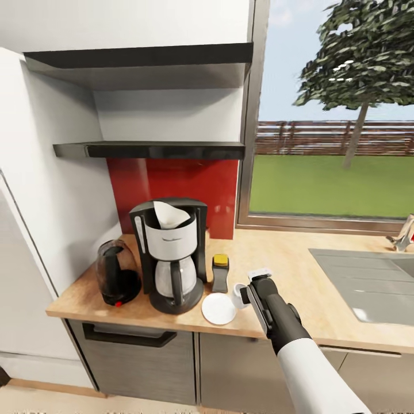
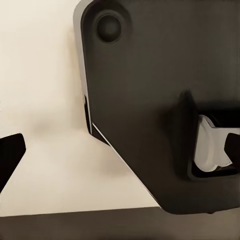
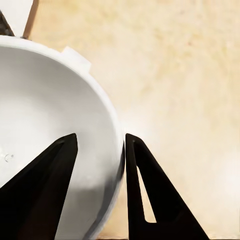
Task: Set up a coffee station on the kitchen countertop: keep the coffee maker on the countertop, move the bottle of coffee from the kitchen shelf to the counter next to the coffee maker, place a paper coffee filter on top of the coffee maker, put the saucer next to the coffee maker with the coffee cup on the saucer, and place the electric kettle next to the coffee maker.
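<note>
I have one coffee cup (image 3: 55, 135) pinched at its rim in my right hand (image 1: 246, 293): in the right wrist view one finger (image 3: 42, 195) sits inside the white bowl and the other outside the wall, clamped on it, with the light wood surface (image 3: 180, 85) beneath. From the head view the cup (image 1: 237, 294) is low over the front of the surface (image 1: 287, 259), just right of the one white saucer (image 1: 218, 309), and I cannot tell whether it touches the wood. The saucer lies flat beside the base of the single coffee maker (image 1: 171, 253), which has one white paper filter (image 1: 170, 214) standing in its top. One small dark bottle of coffee (image 1: 220, 272) with a yellow cap stands between the maker and the cup, behind the saucer. One dark electric kettle (image 1: 118, 273) stands at the maker's other side, near the surface's end. Above are two dark shelves (image 1: 149, 150) over a red backsplash (image 1: 172, 178); a sink (image 1: 368, 282) lies well to the right under the window. My left wrist view looks at a dark robot body part (image 2: 165, 100) over pale floor, with one dark fingertip (image 2: 10, 155) at each side edge, wide apart, so that hand is open.
</note>
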`<state>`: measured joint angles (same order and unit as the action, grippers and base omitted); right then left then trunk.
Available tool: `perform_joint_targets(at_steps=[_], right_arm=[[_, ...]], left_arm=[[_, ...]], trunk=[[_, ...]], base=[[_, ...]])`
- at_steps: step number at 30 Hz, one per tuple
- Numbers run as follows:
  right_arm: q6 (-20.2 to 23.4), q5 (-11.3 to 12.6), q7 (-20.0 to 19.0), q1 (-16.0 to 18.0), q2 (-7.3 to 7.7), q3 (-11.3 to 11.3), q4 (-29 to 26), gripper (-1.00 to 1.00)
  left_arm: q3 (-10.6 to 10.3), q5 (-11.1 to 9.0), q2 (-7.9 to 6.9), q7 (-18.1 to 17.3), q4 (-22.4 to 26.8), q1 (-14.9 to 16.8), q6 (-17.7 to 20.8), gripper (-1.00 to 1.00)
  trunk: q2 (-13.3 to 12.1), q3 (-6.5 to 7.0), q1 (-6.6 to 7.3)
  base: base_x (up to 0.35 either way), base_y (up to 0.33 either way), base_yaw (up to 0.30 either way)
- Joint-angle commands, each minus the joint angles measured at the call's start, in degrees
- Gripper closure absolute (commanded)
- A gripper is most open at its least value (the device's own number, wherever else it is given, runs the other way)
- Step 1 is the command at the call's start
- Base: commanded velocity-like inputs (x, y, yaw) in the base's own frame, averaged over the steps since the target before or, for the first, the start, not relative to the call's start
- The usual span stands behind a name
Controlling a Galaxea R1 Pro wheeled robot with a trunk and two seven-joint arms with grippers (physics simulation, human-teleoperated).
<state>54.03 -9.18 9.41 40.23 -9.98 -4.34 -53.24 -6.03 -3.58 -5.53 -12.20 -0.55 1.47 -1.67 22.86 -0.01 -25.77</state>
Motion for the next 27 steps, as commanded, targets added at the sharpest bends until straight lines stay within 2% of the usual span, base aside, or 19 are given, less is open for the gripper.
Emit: perform_joint_targets(at_steps=[1, 16, 27], right_arm=[[0.3, -0.2, -0.2, 0.0, -0.01, 0.0, 0.0, 1.0], [0.2, -0.2, -0.2, 0.0, -0.01, 0.0, 0.2, 1.0], [0.2, -0.2, -0.2, 0.0, -0.01, 0.0, 0.4, 1.0]], left_arm=[[-0.5, -0.4, -0.01, -0.2, -0.1, 0.0, -0.2, -1.0], [-0.4, -0.4, -0.07, -0.2, -0.1, 0.0, -0.2, -1.0], [-0.4, -0.4, 0.04, -0.2, 0.0, 0.1, -0.2, -1.0]], trunk=[[0.1, -0.03, -0.01], [0.1, -0.03, -0.01], [0.1, -0.03, -0.01]], base=[[-0.12, 0.138, 0.001], [-0.015, 0.018, 0.0], [0.0, 0.083, 0.0]])
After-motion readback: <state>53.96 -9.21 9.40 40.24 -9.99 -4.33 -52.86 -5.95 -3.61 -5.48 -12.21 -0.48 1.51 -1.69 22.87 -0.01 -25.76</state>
